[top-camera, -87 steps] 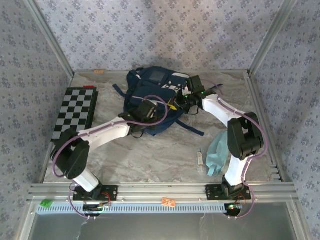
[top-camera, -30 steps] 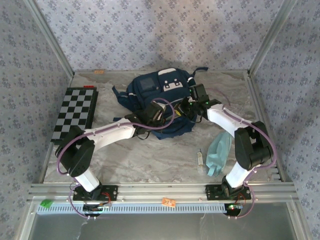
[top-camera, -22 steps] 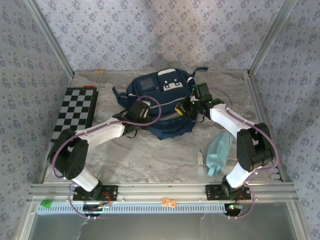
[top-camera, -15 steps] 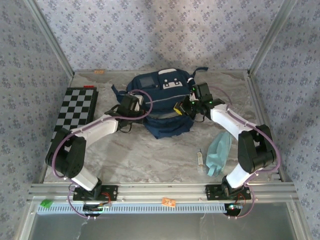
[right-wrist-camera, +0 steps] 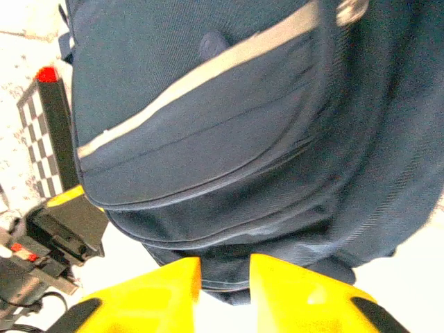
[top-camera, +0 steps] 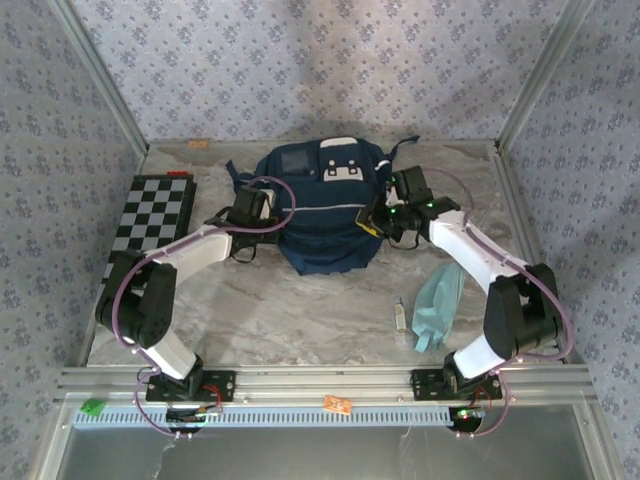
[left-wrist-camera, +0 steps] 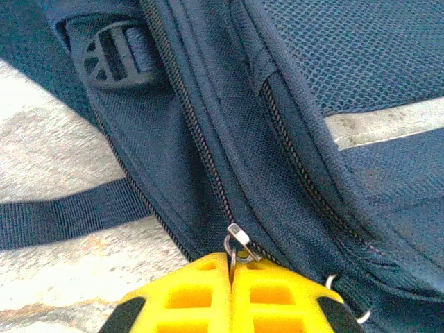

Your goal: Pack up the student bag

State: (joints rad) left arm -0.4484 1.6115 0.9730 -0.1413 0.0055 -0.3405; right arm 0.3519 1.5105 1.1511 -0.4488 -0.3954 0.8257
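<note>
The student bag [top-camera: 325, 205], navy with white patches and a pale stripe, lies at the back middle of the table. My left gripper [top-camera: 263, 211] is at its left side. In the left wrist view the yellow fingers [left-wrist-camera: 277, 291] of that gripper [left-wrist-camera: 231, 267] are shut on the metal ring of a zipper pull [left-wrist-camera: 238, 243] on the bag [left-wrist-camera: 298, 139]. My right gripper [top-camera: 375, 218] is at the bag's right side. Its jaws [right-wrist-camera: 225, 270] stand a little apart, with nothing between them.
A folded chessboard [top-camera: 150, 222] lies at the left edge. A teal pouch [top-camera: 435, 305] and a small thin object [top-camera: 400, 318] lie near the right arm's base. A dark strap [left-wrist-camera: 62, 218] trails over the marble top. Metal posts frame the table.
The bag has turned straighter at the back. My left gripper has travelled left along the bag's side, still shut on the zipper pull. My right gripper's jaws have parted.
</note>
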